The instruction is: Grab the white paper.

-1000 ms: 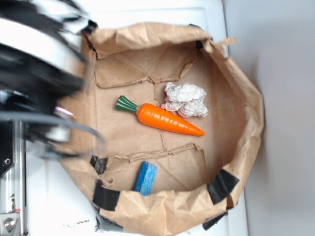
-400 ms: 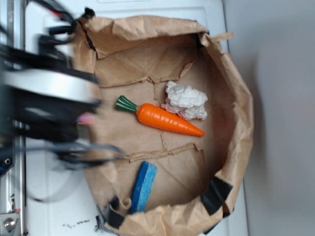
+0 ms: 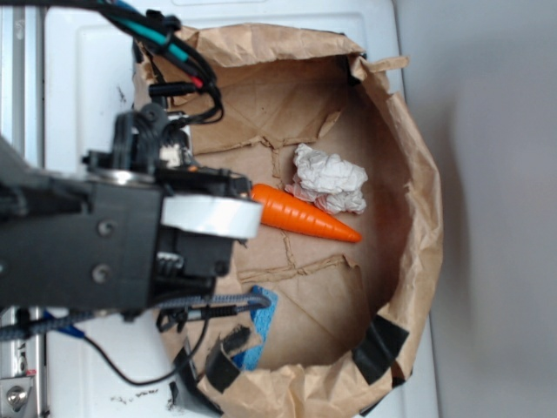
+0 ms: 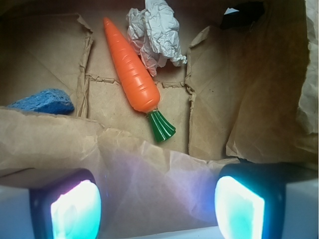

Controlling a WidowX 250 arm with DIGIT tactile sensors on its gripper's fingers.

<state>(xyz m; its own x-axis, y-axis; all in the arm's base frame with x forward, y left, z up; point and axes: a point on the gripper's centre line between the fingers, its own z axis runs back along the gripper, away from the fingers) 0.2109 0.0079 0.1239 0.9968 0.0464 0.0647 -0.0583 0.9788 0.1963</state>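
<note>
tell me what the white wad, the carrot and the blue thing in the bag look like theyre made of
White paper: thin matte paper, going by its sharp creases and crumpled folds.
Carrot: looks like hard plastic or painted wood, smooth and glossy with moulded ridges and a green top.
Blue thing: probably a sponge, with a dull, rough, porous-looking surface.
Bag: wrinkled brown kraft paper, torn and taped at the rim.

The exterior view looks straight down from above; the wrist view sits low (behind the bag's near wall), facing inward; both share the brown paper bag (image 3: 418, 218) floor.
</note>
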